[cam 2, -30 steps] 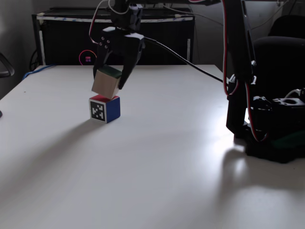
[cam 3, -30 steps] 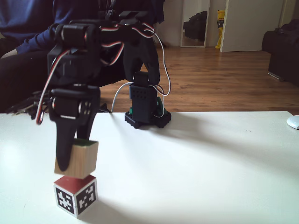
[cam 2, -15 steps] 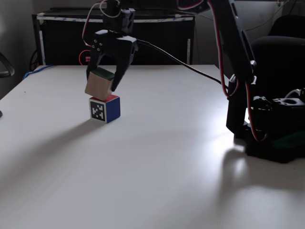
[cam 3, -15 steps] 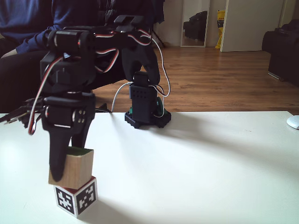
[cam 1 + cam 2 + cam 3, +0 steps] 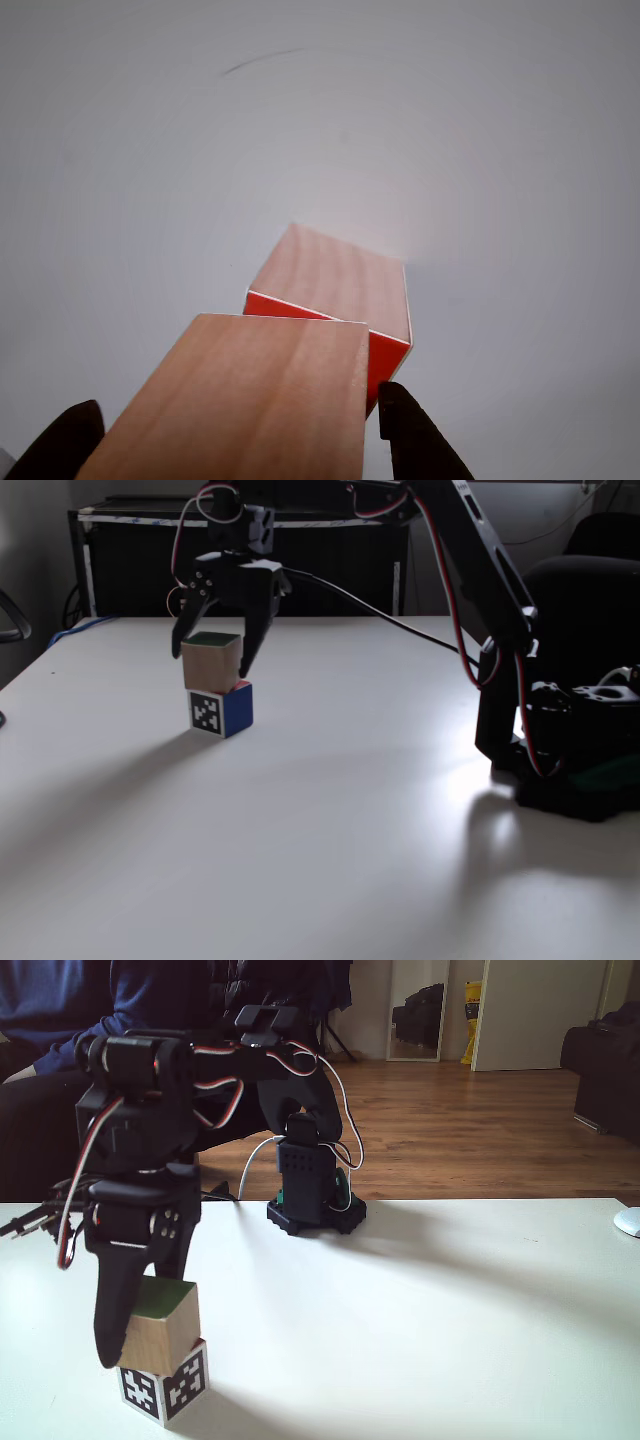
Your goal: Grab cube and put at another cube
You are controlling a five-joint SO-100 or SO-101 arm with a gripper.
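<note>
Fixed views count two cubes: the cube point(image 5: 211, 661), green on top, sits on another cube point(image 5: 222, 708) on the table point(image 5: 330, 810), the tool point(image 5: 212, 664) opening wide around it. Black-and-white marker patterns point(image 5: 163, 1393) show there; the other view shows red point(image 5: 385, 362) instead.

A living room at home: behind the white table point(image 5: 450, 1290) lie a wooden floor point(image 5: 470, 1120), a leaning mirror point(image 5: 419, 1010) and a dark sofa point(image 5: 605, 1070).

The pale wooden cube point(image 5: 211, 661) has a green top, another cube point(image 5: 221, 709) shows blue, red and a black-and-white marker, the gripper point(image 5: 214, 653) black.
</note>
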